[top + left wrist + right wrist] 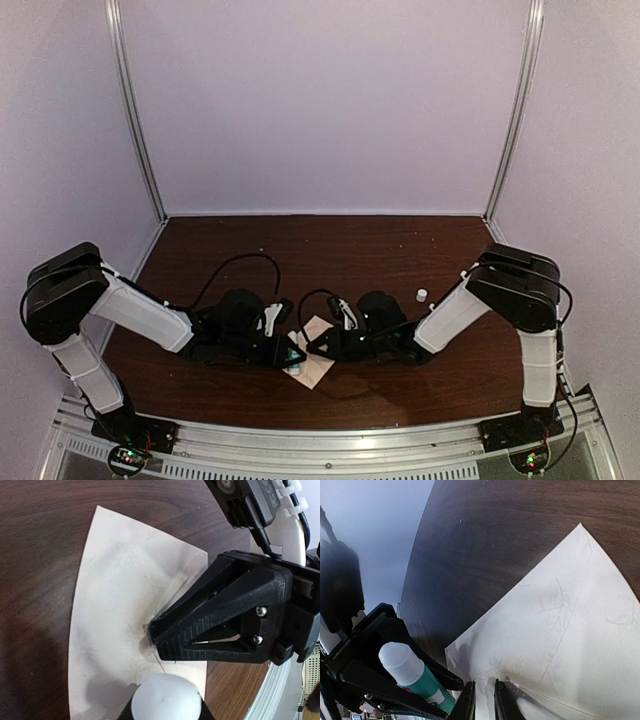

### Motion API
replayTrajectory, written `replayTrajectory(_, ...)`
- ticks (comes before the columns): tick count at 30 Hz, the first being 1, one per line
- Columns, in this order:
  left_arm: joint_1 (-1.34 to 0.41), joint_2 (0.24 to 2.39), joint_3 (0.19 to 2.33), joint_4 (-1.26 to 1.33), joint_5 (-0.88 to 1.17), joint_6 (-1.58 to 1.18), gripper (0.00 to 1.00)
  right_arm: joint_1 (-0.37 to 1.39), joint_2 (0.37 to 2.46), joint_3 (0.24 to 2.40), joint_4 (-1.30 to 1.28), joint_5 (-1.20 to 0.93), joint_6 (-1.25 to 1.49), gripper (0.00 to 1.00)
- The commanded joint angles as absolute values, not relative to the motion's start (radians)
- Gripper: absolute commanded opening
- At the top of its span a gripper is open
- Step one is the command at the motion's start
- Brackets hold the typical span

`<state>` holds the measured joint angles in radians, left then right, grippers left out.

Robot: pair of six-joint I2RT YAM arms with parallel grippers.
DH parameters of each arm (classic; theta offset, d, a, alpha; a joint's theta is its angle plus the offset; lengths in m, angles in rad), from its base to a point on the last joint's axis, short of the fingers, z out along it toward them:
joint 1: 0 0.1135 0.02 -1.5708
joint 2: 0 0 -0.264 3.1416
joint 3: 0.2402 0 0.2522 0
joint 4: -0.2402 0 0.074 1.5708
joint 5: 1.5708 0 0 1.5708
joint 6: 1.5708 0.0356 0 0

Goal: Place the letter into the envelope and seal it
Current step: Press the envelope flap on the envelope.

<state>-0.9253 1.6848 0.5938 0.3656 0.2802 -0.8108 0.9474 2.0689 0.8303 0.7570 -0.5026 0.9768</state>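
Right claw (484, 702) touches the envelope (560, 630), left claw's (291, 356) glue stick (405, 667) beside.

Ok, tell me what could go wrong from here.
1. The right pincer grips only the edge of the envelope. The thin, creased paper could slip free or tear if tugged.
2. The glue stick in the left pincer sits right beside the right pincer's tip, so a stroke may smear glue on it or push the paper into a wrinkle.
3. Both pincers crowd one small spot and could bump.
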Motion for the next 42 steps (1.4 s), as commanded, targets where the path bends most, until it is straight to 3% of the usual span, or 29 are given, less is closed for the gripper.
replayTrajectory(1,-0.925,1.714,0.555,0.273,0.272,-0.788,0.00,0.972,2.167,0.834,0.574,-0.474,0.967,0.15)
replayTrajectory(12,-0.925,1.696,0.543,0.286,0.274,-0.802,0.00,0.972,2.187,0.908,0.552,-0.506,0.961,0.15)
replayTrajectory(20,-0.918,1.384,0.632,0.050,0.112,-0.797,0.00,0.909,1.866,0.867,0.501,-0.518,0.932,0.21)
replayTrajectory(27,-0.898,1.209,0.738,-0.134,0.053,-0.777,0.00,0.794,1.627,0.870,0.336,-0.487,0.836,0.33)
replayTrajectory(33,-0.897,1.132,0.796,-0.126,0.070,-0.754,0.02,0.767,1.419,0.836,0.304,-0.481,0.736,0.48)
replayTrajectory(37,-0.897,1.112,0.824,-0.055,0.149,-0.708,0.03,0.768,1.319,0.804,0.395,-0.613,0.710,0.62)
replayTrajectory(42,-0.897,1.119,0.870,-0.010,0.210,-0.660,0.04,0.785,1.259,0.774,0.466,-0.722,0.708,0.69)
